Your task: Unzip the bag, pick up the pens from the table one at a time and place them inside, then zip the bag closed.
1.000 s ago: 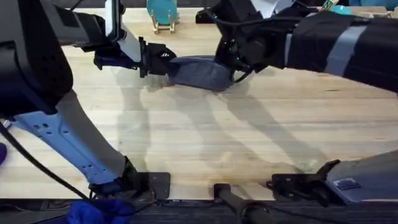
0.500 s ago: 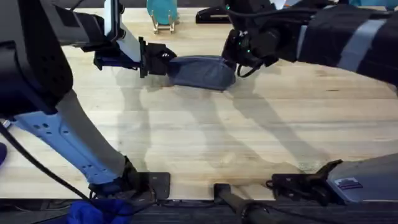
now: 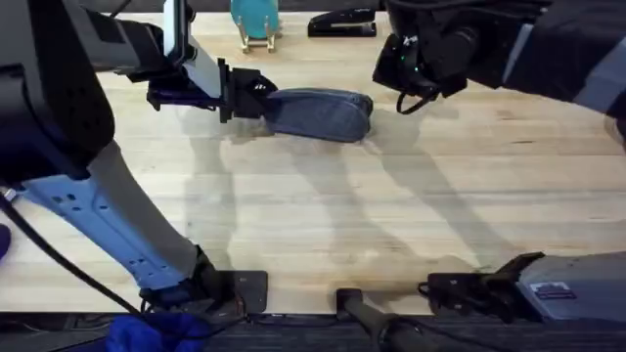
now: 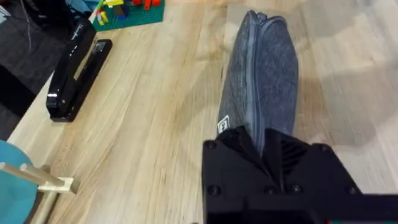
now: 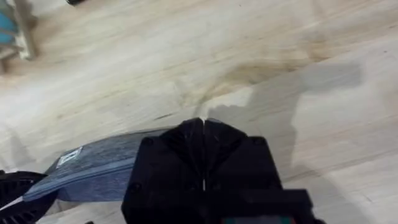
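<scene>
We judge the bag (image 3: 318,113) to be light and soft, a limp fabric pouch that will sag and slide on the smooth table (image 3: 323,225) if it is pulled from one end alone, so the firm places to take it are its seamed ends and the zipper tab, not the loose middle of the cloth. It is held up above the far part of the table, near the stapler (image 3: 341,22), its long axis running across the table from left to right, one end toward our left hand (image 3: 240,93) and the rounded end toward the right. In the left wrist view the bag (image 4: 261,74) stretches straight away from the fingers, its zipper seam running along its length and looking closed. Our left hand is clamped on the near end of the bag. Our right hand (image 5: 203,140) has its fingers pressed together on nothing, and sits above the table just off the bag's right end, apart from it
</scene>
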